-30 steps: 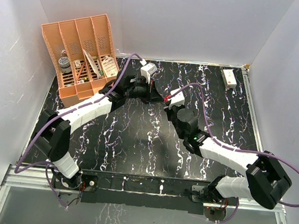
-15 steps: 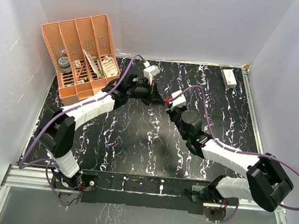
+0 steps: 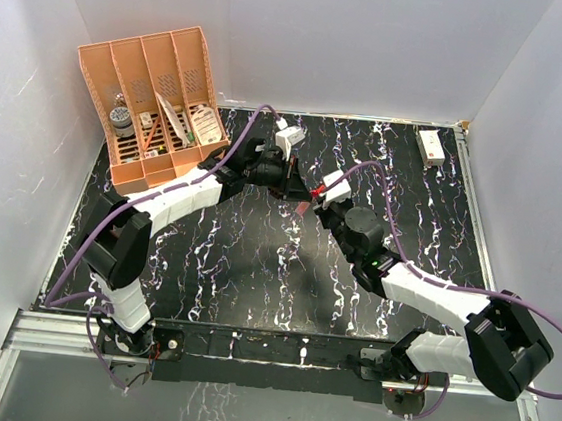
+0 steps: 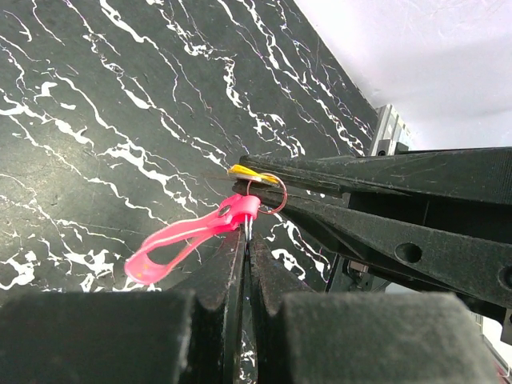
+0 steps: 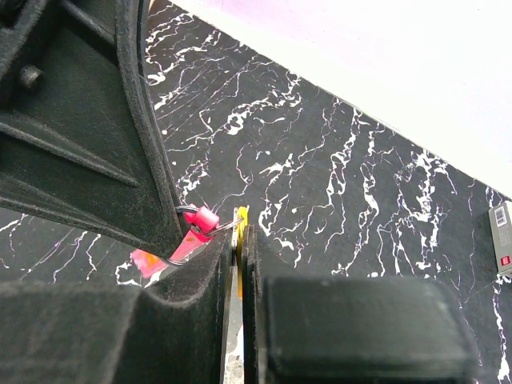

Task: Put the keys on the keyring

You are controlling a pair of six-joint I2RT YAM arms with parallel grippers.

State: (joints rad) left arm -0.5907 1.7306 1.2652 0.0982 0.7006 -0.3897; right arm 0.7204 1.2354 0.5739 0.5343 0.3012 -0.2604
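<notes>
A black marble-patterned table (image 3: 255, 268) with white veining is closed in by plain white walls (image 3: 379, 40) on three sides. On it are one orange plastic file rack (image 3: 156, 107) with four slots, well apart to the left of both pincers, and one small white box (image 3: 431, 146), well off to the right of the right pincer by the far edge. Two white-and-black arms reach in, each trailing one purple cable (image 3: 239, 131), and their tips meet above the middle of the far half of the table. There is one pinkish-red strap keyring (image 4: 188, 238) and one tiny yellow-gold metal key (image 4: 246, 170). The left pincer (image 4: 246, 240) is clamped together on the strap's small dark metal ring (image 4: 283, 198) just below its end, with the strap's loop hanging out to that pincer's left, off the table. The right pincer (image 5: 238, 240) is pressed tight on the key, whose yellow tip stands just above its fingertips. The key lies against the top of the ring; whether it is threaded through cannot be told.
</notes>
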